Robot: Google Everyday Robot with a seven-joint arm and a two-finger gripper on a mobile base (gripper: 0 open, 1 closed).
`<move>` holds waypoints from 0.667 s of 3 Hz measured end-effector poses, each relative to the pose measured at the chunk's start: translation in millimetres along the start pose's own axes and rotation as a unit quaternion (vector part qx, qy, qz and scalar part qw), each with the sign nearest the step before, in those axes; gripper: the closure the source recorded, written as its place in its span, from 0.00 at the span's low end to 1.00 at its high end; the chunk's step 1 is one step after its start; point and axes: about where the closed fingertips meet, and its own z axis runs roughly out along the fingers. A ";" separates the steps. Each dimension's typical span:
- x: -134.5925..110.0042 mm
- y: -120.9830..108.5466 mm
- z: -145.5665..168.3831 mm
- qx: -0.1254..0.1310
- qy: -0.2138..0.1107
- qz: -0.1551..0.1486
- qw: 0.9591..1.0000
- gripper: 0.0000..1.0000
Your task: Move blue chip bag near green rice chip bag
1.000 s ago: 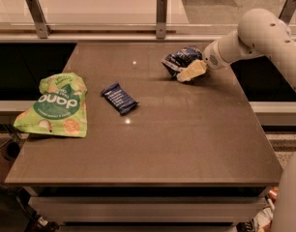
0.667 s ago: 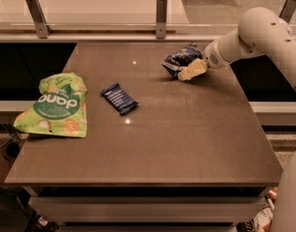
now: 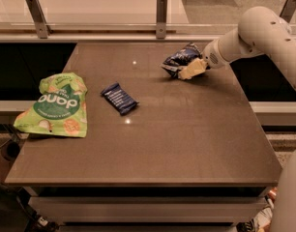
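Observation:
The blue chip bag, crumpled dark navy foil with white patches, sits at the table's far right. My gripper reaches in from the right on the white arm and is shut on the bag's near right edge, low at the table top. The green rice chip bag, large and light green with a dark-green round logo, lies flat at the table's left edge, far from the blue bag.
A small flat dark-blue bar wrapper lies between the two bags, left of centre. The brown table has a glass rail with metal posts along its far side. Dark drops flank both table sides.

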 end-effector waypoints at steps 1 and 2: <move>-4.5 15.2 -16.3 -0.001 -0.004 -0.012 1.000 1.00; -9.3 34.9 -36.4 -0.003 -0.015 -0.029 0.999 1.00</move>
